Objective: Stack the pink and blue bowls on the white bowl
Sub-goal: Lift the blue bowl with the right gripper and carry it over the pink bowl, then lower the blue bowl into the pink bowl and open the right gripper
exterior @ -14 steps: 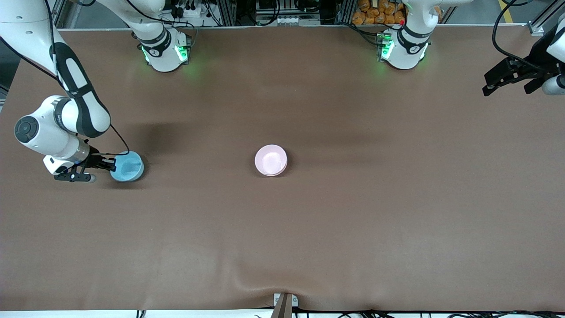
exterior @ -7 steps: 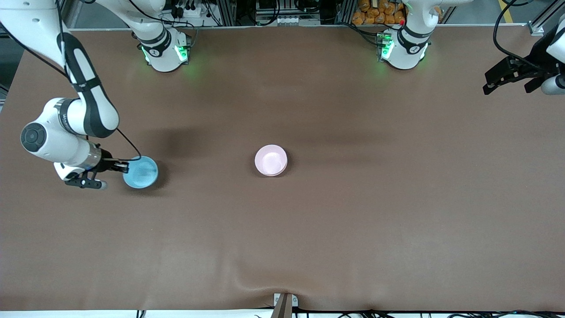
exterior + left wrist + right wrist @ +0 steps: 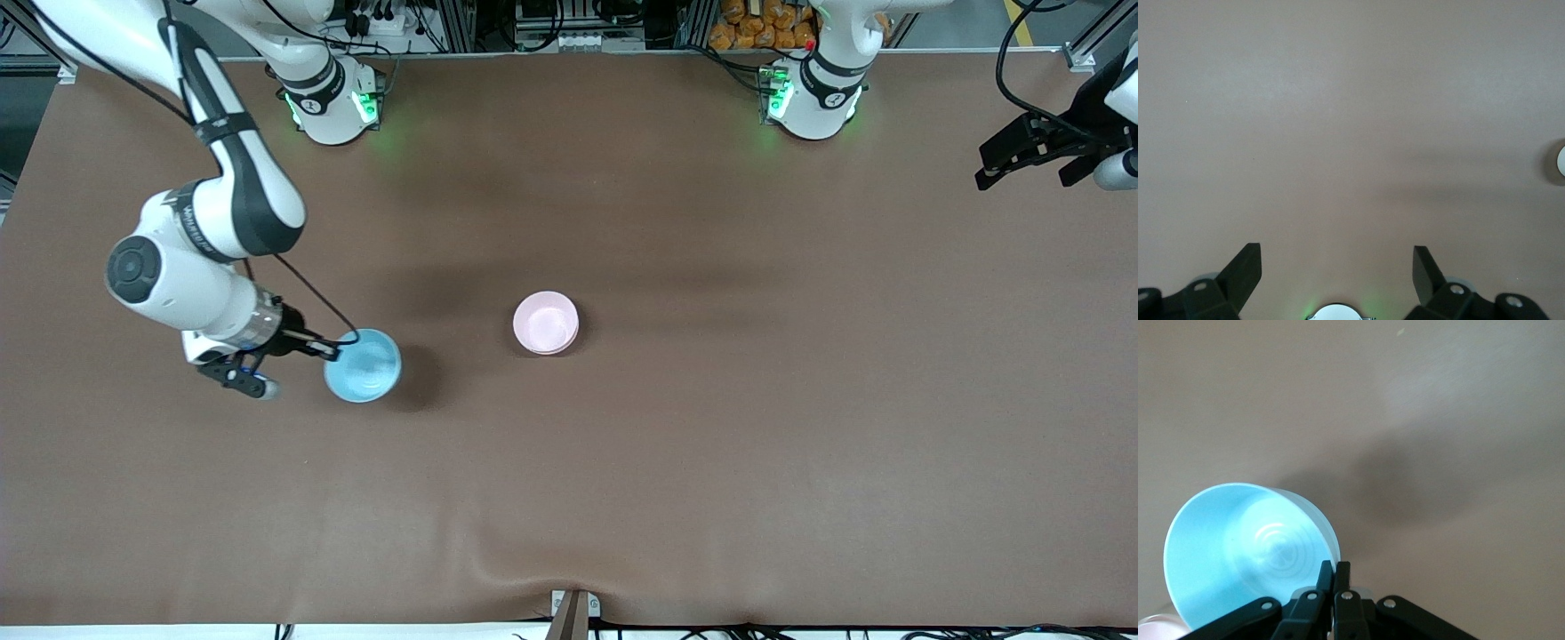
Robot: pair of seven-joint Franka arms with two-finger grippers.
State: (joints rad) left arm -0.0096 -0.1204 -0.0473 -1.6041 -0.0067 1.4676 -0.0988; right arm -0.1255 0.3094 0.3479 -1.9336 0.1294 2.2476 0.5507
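Observation:
My right gripper [image 3: 331, 351] is shut on the rim of the light blue bowl [image 3: 363, 365] and holds it tilted above the table, between the right arm's end and the middle. In the right wrist view the shut fingertips [image 3: 1335, 570] pinch the blue bowl's [image 3: 1238, 547] wall. The pale pink bowl [image 3: 544, 320] sits at the table's middle. A second pale rim [image 3: 573, 338] shows just under it; the white bowl shows in no other way. My left gripper [image 3: 1022, 156] is open and empty and waits at the left arm's end of the table; it also shows in the left wrist view [image 3: 1337, 267].
The brown table mat [image 3: 711, 444] bulges in a wrinkle at its near edge [image 3: 569, 569]. A small bracket [image 3: 573, 609] sticks up at that edge. The arm bases [image 3: 329, 98] stand along the table's edge farthest from the front camera.
My right gripper has lifted the blue bowl and carried it toward the pink bowl at the middle. The left arm and the pink bowl have not moved.

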